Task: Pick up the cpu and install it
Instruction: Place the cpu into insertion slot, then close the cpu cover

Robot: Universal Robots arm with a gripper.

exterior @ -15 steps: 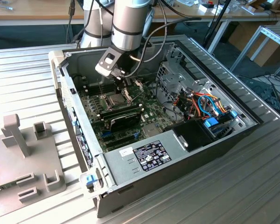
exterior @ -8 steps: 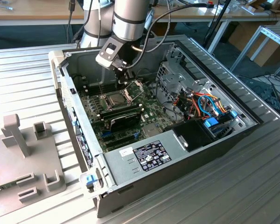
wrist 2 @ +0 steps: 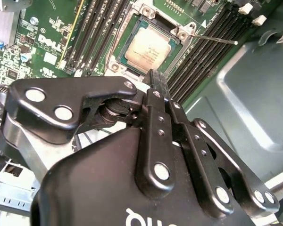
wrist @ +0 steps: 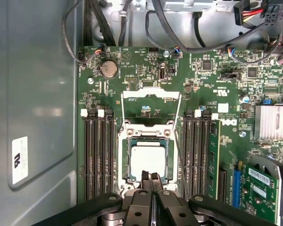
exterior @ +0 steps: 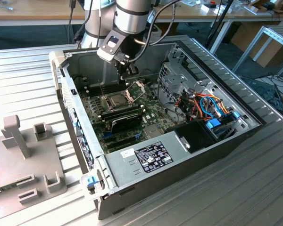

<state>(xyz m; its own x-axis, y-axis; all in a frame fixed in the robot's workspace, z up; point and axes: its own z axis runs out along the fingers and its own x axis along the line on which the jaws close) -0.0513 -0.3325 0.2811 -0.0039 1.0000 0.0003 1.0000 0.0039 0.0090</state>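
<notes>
The cpu (wrist: 146,159) is a small silver-grey square lying flat in the open socket on the green motherboard (wrist: 146,70), also seen in the second wrist view (wrist 2: 150,47). The hinged metal socket frame (wrist: 151,96) stands flipped up beside it. My gripper (wrist: 150,177) hovers just over the cpu's near edge, its two black fingers pressed together with nothing between them. The second wrist view shows the same shut fingertips (wrist 2: 155,77) above the socket's corner. In the exterior view, the gripper (exterior: 127,73) hangs inside the open computer case (exterior: 146,155), above the socket (exterior: 117,100).
Black memory slots (wrist: 98,155) flank the socket on both sides. A thin lever (wrist 2: 212,38) sticks out over the slots. A black oblong module (exterior: 125,117) lies on the board. Drive cage (exterior: 177,77), coloured cables (exterior: 210,106) and a grey fixture (exterior: 19,155) surround the work area.
</notes>
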